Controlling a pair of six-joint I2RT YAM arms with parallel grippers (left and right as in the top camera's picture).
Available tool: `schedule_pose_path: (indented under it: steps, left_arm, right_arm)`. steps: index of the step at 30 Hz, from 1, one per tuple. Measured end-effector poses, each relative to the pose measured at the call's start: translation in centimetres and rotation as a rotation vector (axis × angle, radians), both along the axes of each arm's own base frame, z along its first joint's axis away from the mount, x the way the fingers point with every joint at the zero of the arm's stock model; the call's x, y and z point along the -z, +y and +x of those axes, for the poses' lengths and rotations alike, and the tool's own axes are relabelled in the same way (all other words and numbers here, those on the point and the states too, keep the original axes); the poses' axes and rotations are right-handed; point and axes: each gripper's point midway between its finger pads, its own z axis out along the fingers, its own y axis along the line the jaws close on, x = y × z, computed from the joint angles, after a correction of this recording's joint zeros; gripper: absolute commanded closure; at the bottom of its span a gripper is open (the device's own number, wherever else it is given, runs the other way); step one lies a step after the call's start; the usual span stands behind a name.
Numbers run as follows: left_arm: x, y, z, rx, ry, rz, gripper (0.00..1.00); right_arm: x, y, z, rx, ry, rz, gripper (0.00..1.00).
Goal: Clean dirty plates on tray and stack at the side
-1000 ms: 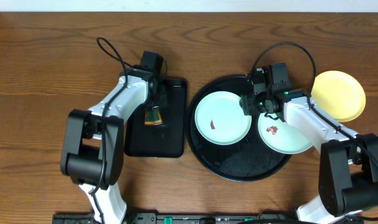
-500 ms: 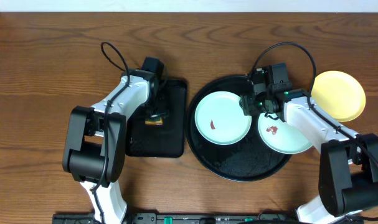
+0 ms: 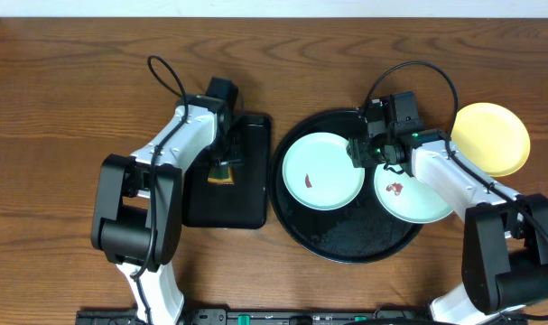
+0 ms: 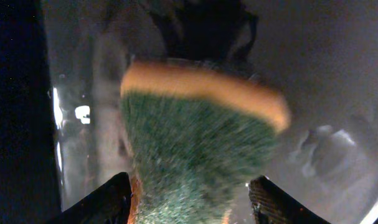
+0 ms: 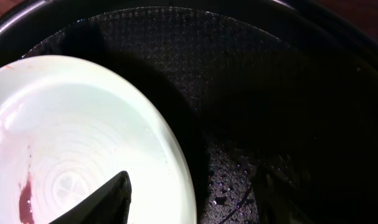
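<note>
Left jaws part open around green-orange sponge (image 4: 195, 155) over small rectangular black tray (image 3: 242, 203), left of large round glossy black tray (image 3: 346, 236). Right jaws wide apart astride right rim of smeared mint-white plate (image 3: 320, 171), tray centre-left. Second mint-white plate (image 3: 422, 206) overhangs tray's right edge. Pale yellow plate (image 3: 495, 135) beyond.

Brown wood-grain bench (image 3: 66, 108) right across the overhead view. Sitting straight on it: the rectangular black tray (image 3: 242, 194) left of centre, and the large round black tray (image 3: 346, 236) just beside it on the right, a thin strip of wood between them. Out right lies a pale yellow plate (image 3: 495, 135), by the round tray's upper-right rim; whether they touch, cannot tell.
</note>
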Motion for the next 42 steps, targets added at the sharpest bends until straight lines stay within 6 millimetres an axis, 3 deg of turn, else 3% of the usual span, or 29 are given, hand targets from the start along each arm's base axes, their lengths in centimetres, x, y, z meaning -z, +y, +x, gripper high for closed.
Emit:
schedule_pose_path:
  steps: [9,15,19,42]
  left_arm:
    - [-0.1,-0.1,0.6,-0.001,-0.024,-0.003,0.44]
    - [0.5,1.3,0.0,-0.002,-0.020,0.073,0.45]
    - [0.5,1.7,0.2,-0.004,-0.026,0.096,0.52]
    - [-0.4,2.0,0.2,-0.005,-0.045,0.111,0.47]
  right_arm:
    - [0.0,0.0,0.0,0.000,0.000,0.000,0.38]
    - [0.0,0.0,0.0,0.000,0.000,0.000,0.37]
    - [0.0,0.0,0.0,0.000,0.000,0.000,0.37]
    - [0.0,0.0,0.0,0.000,0.000,0.000,0.36]
